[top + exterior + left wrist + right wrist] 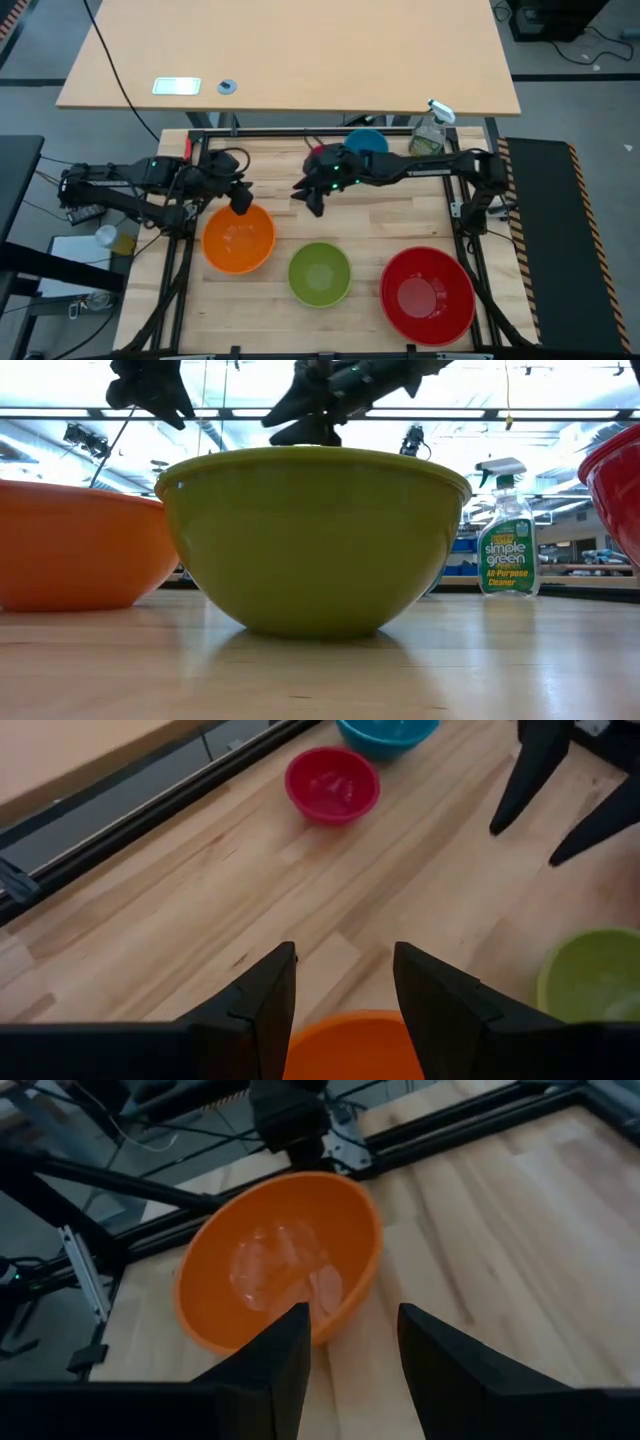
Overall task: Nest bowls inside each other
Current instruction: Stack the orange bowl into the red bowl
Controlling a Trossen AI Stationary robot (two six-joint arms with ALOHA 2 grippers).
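Three bowls rest on their bases along the table's near side: orange (pixel 238 238) at the left, lime green (pixel 320 273) in the middle, red (pixel 427 295) at the right. The blue bowl (pixel 388 732) and the magenta-pink bowl (pixel 332 785) sit at the far edge, partly under my right arm in the high view. My left gripper (pixel 345 952) hangs open above the orange bowl's far rim. My right gripper (pixel 352 1312) hangs open over bare wood at mid-table, pointing toward the orange bowl (pixel 280 1260).
A clear spray bottle (pixel 432 130) with yellowish liquid stands at the far right corner. A black metal frame (pixel 300 133) borders the wooden top. Bare wood lies between the far bowls and the near row.
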